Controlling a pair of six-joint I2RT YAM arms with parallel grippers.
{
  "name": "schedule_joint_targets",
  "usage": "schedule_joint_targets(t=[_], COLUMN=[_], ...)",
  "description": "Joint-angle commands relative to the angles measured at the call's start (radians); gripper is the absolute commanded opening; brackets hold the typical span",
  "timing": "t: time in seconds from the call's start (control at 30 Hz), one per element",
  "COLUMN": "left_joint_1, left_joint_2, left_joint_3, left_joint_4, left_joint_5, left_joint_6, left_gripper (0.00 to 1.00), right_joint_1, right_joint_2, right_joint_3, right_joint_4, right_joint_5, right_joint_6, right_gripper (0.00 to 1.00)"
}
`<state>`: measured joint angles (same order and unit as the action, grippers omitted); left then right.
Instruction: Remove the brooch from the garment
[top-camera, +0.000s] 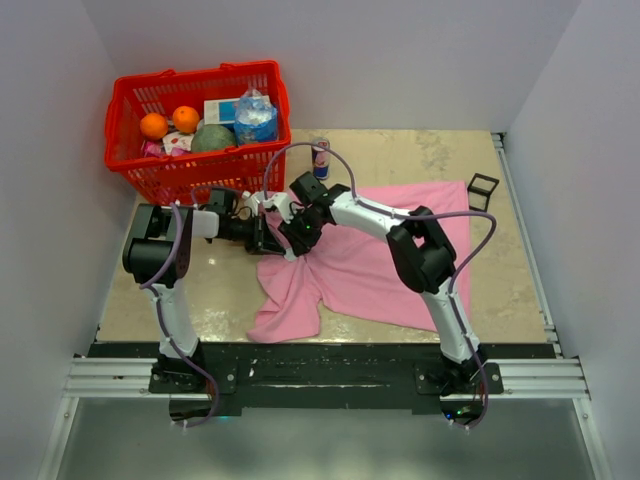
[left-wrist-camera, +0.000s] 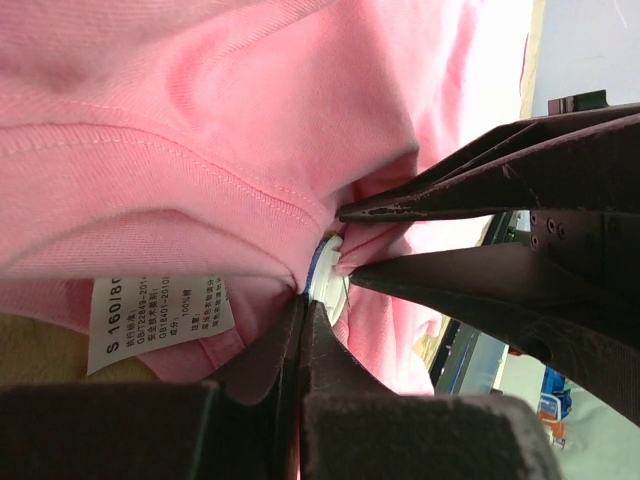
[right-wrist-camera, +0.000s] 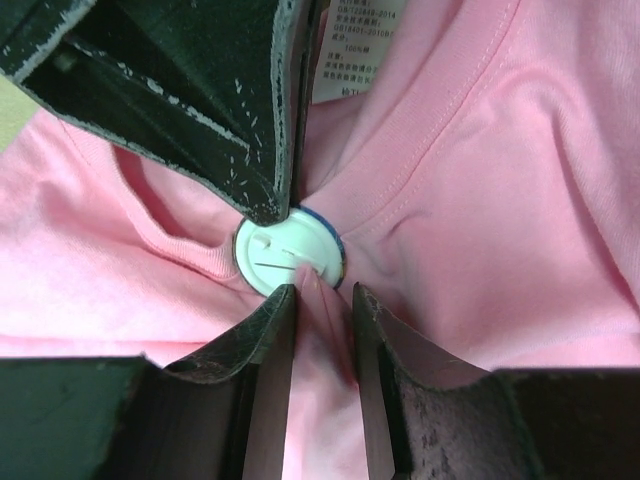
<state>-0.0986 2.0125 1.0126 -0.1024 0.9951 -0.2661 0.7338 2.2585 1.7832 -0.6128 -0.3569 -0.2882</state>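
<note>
The pink garment (top-camera: 380, 250) lies spread on the table, bunched up where both grippers meet. The brooch (right-wrist-camera: 288, 252) is a small white disc with a blue rim, its back and pin showing, fixed at the collar; it also shows edge-on in the left wrist view (left-wrist-camera: 326, 270). My left gripper (left-wrist-camera: 303, 302) is shut, its tips on the brooch's rim; in the top view it (top-camera: 268, 236) comes from the left. My right gripper (right-wrist-camera: 325, 292) is part open around a fold of the garment (right-wrist-camera: 480, 180) just below the brooch; in the top view it (top-camera: 298, 236) comes from the right.
A red basket (top-camera: 190, 178) with oranges, a bottle and packets stands at the back left. A drink can (top-camera: 320, 157) stands behind the garment. A small black open-frame cube (top-camera: 482, 192) sits at the right. A white size label (left-wrist-camera: 160, 320) hangs inside the collar.
</note>
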Motion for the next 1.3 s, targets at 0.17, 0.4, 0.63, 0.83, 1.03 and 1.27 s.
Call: schedule_joint_targets(t=[0.17, 0.4, 0.63, 0.83, 1.03, 1.27], left_joint_1=[0.004, 0.000, -0.055, -0.116, -0.153, -0.210], left_joint_2=[-0.014, -0.084, -0.190, -0.273, -0.354, -0.367], left_joint_3=[0.037, 0.023, 0.044, 0.015, -0.045, -0.080], left_joint_4=[-0.022, -0.023, -0.072, -0.118, -0.005, 0.168], left_joint_5=[-0.064, -0.049, -0.075, -0.151, -0.277, -0.386], left_joint_6=[0.060, 0.074, 0.132, 0.240, 0.214, 0.088], left_gripper=[0.00, 0.00, 0.00, 0.00, 0.00, 0.00], right_joint_1=[-0.060, -0.073, -0.073, -0.073, -0.071, -0.073], right_joint_2=[-0.062, -0.094, -0.085, -0.073, -0.088, -0.129], right_joint_3=[-0.045, -0.116, -0.113, -0.104, -0.093, -0.120], right_joint_4=[-0.076, -0.024, 0.010, 0.024, 0.021, 0.028], right_joint_5=[-0.036, -0.085, -0.103, -0.152, -0.204, -0.229], right_joint_6=[-0.002, -0.049, -0.031, 0.012, 0.020, 0.046], right_gripper=[0.34, 0.36, 0.33, 0.12, 0.02, 0.00])
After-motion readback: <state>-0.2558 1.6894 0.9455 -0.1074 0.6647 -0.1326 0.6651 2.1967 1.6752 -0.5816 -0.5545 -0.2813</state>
